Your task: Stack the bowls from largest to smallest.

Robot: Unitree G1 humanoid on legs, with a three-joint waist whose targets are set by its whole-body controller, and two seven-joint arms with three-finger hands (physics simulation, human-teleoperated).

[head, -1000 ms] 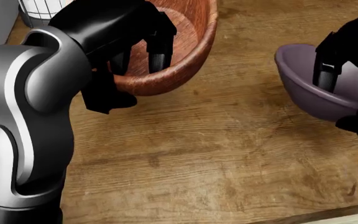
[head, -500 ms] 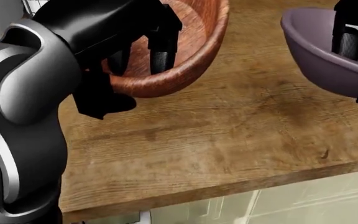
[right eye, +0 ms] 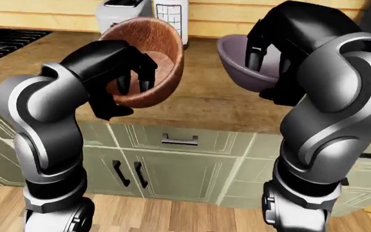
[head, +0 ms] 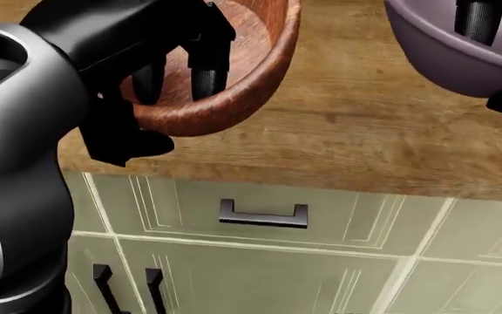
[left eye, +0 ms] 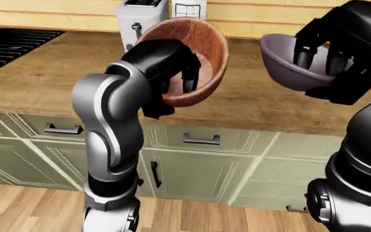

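**Caller:** Where are the bowls right now?

**Me:** Both off the surface (left eye: 37, 82) and up in the air. My left hand (right eye: 130, 72) is clamped on the wooden bowl (left eye: 201, 63), fingers hooked over the rim and into the bowl, thumb underneath. It's tipped steeply, mouth turned up and to the left in the eye views. My right hand (left eye: 317, 53) is closed on the purple bowl (right eye: 240, 65) the same way, fingers (head: 476, 19) inside, thumb outside. That one is tilted too.

**Caller:** Which goes on the bottom?

**Me:** The wooden one looks the larger, so I'd judge it's the base and the purple nests inside. No stacking done yet. The two are held apart, side by side.

**Caller:** What worries you?

**Me:** The tilt. With the wooden bowl this slanted, lowering the purple one in would catch rim on rim and skid off. Also, my own fingers occupy the inside of both bowls, so nesting could pinch them or jam the purple bowl high. And the bowls hang near the surface edge, above the cabinet drawers (head: 264, 216). A slip here risks dropping to the floor (left eye: 18, 208). There's a toaster (left eye: 140, 19) further up the surface, well clear.
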